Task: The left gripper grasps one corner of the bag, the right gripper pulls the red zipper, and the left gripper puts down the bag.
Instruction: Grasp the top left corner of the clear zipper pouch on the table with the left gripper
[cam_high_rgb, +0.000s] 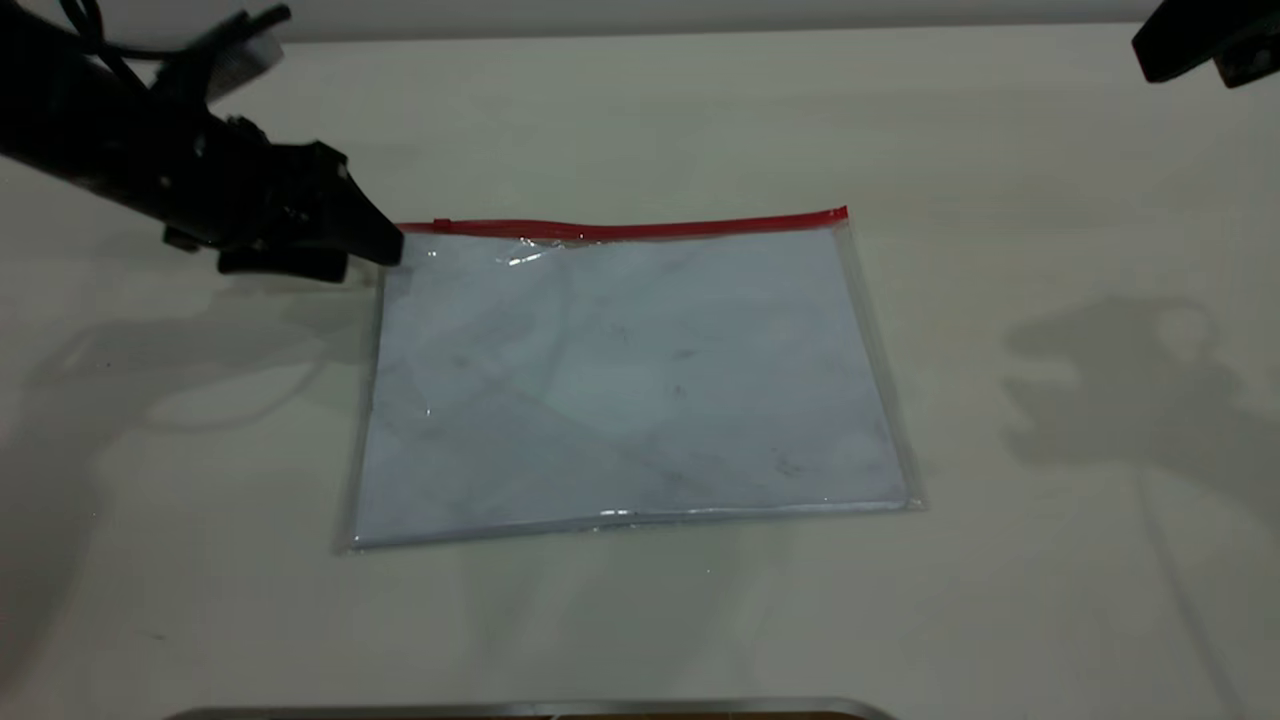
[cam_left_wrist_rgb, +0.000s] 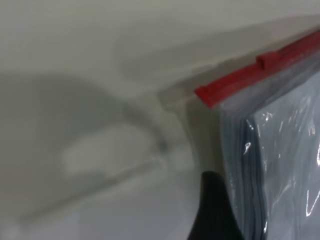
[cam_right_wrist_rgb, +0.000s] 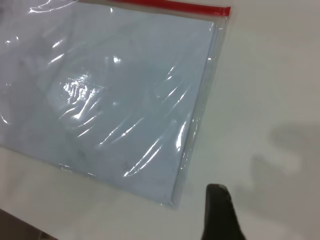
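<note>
bag (cam_high_rgb: 630, 380) is clear glossy plastic film, wrinkled, white paper inside; red zipper (cam_high_rgb: 640, 229) smooth plastic; tabletop (cam_high_rgb: 1050, 560) matt off-white; left end effector (cam_high_rgb: 385, 245) matt black.

Pale cream table (cam_high_rgb: 1000, 560) filling the view, soft grey shadows across it, metallic edge (cam_high_rgb: 530, 709) along its near side

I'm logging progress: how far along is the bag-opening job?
Nothing looks finished. The bag lies flat on the table. In hand: the left claw sits at its corner near the red zipper. Still to do: pulling the zipper and setting down; the right claw waits far off.
</note>
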